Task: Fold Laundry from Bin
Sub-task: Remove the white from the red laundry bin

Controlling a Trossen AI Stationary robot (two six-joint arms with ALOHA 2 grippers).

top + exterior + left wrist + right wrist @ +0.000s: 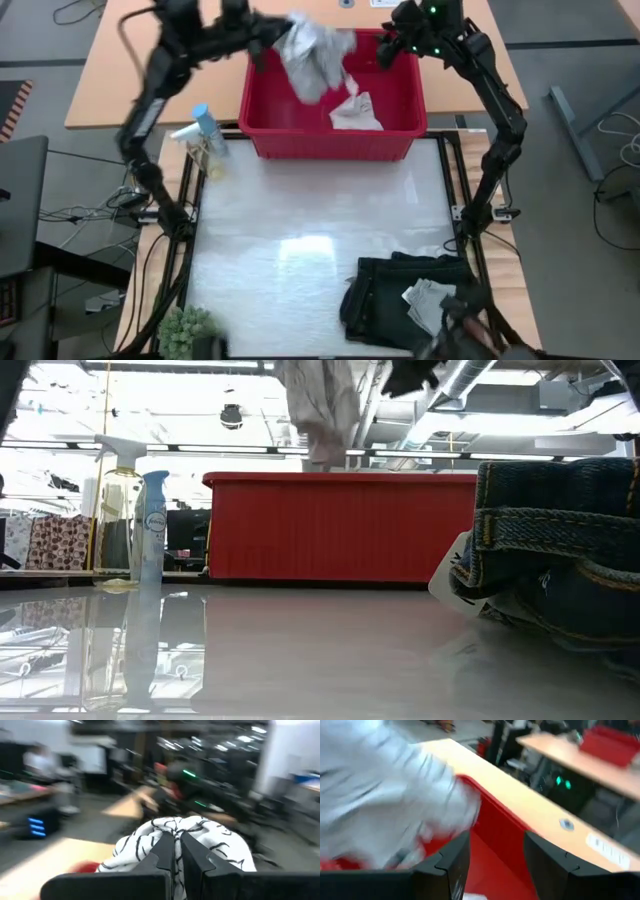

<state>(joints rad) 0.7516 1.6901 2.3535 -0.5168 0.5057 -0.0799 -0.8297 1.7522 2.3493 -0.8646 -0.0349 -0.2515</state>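
Observation:
The red bin [330, 140] stands at the table's far side. Above it hangs a white-grey leaf-patterned cloth [315, 55], with my left gripper [280, 38] shut on it. A small whitish cloth [355, 112] lies on the bin's floor. My right gripper [392, 50] hovers open over the bin's far right corner, holding nothing. In the right wrist view its fingers [450, 865] stand beside the blurred cloth [385, 795]. A dark folded garment [400, 290] lies at the near right with a patterned cloth [425, 300] on top. My left gripper pinches a bunched part of the patterned cloth [175, 827] between its two fingers [162, 850]. They come at it about level, from the table's left. The cloth hangs slack below the fingers, and its lower end [325, 455] is just above the bin's rim.
Spray bottles [205, 135] stand left of the bin. A small green plant [185, 325] sits at the near left corner. The white mat [300, 230] between the bin and the dark garment is bare.

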